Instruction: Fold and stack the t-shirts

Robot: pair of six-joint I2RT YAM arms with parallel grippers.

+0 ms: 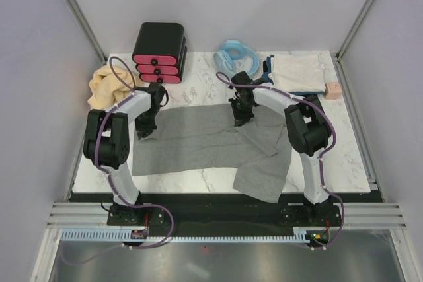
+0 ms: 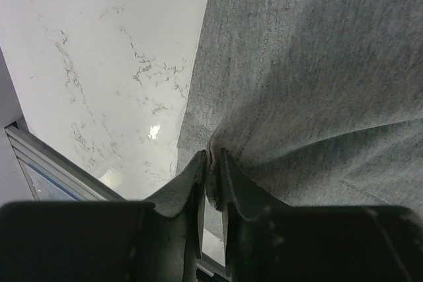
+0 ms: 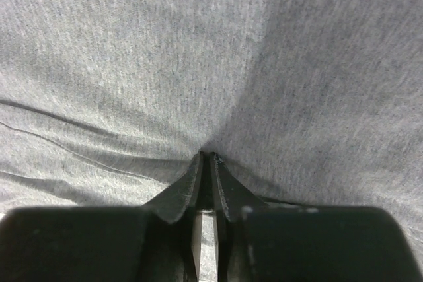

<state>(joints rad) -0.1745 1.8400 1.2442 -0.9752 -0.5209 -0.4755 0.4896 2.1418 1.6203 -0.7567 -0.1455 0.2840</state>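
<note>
We judge the heather-grey t-shirt (image 1: 198, 144) limp and light, best held by its edges; left end effector (image 2: 211, 158) and right end effector (image 3: 205, 158) pinch it.

Met a crowded far edge: tan-yellow t-shirt (image 1: 106, 87), black drawer box (image 1: 158, 53), blue hose (image 1: 236, 55), folded whitish t-shirt (image 1: 297, 70), small pink block (image 1: 332, 90). Found bare marble (image 1: 344, 143) between box and hose, and right of the grey t-shirt (image 1: 211, 146) spread across the middle.
</note>
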